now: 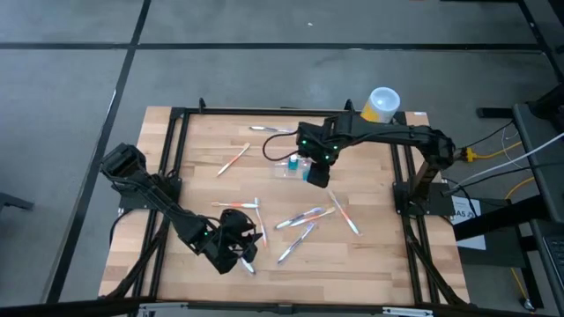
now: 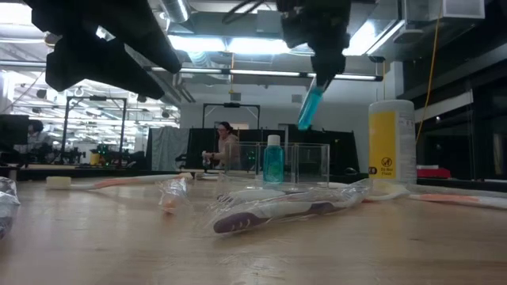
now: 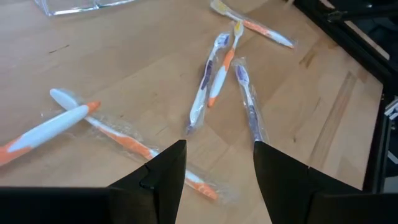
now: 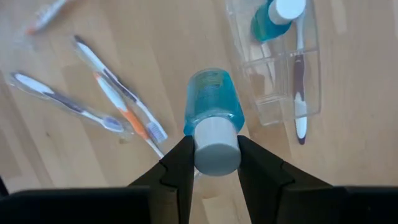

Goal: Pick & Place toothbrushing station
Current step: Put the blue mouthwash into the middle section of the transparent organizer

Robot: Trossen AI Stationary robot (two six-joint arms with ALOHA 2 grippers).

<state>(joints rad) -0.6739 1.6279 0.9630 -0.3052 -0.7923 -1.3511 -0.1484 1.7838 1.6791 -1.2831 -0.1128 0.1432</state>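
The toothbrushing station (image 4: 283, 74), a clear plastic holder, stands on the wooden table near the middle (image 1: 285, 170) (image 2: 297, 162). One compartment holds a small blue bottle (image 4: 273, 18), another a toothbrush (image 4: 300, 93). Just above and beside the station, my right gripper (image 4: 216, 163) (image 2: 318, 55) is shut on a second small blue bottle (image 4: 213, 102) (image 2: 309, 107). My left gripper (image 3: 217, 168) (image 1: 236, 251) stands open low over the table's near left part, with nothing between its fingers. An orange wrapped toothbrush (image 3: 134, 144) lies just ahead of it. My right gripper pinches the blue bottle's white cap (image 4: 216, 152) between its two fingers, one on each side. The fingers come from above, pointing down. The bottle hangs below them, bottom down and somewhat tilted, clear of the table.
Several wrapped toothbrushes lie scattered over the table's middle and near part (image 1: 304, 220) (image 3: 205, 81) (image 2: 273, 212). A yellow canister with a white lid (image 1: 382, 104) (image 2: 390, 142) stands at the far right. A black frame (image 1: 167, 176) borders the table. A person (image 2: 227, 146) sits in the room behind.
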